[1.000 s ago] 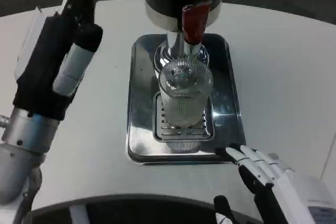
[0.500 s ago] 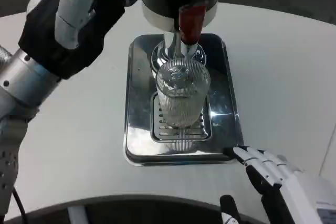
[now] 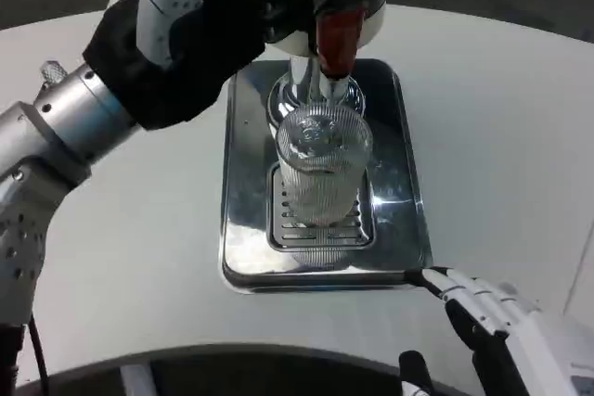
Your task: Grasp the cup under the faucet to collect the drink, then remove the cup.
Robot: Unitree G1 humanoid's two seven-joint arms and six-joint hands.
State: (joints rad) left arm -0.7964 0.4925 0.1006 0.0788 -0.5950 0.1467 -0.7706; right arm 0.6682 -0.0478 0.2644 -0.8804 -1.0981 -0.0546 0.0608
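Now | left robot hand (image 3: 232,16) at red tap lever (image 3: 336,39), grip unclear | right robot hand (image 3: 501,317) spread, empty

White table (image 3: 501,118) (steel tray (image 3: 243,229) atop)

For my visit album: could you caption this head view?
Left robot hand reaches the dispenser's red tap above a ribbed glass cup; right robot hand waits nearby.
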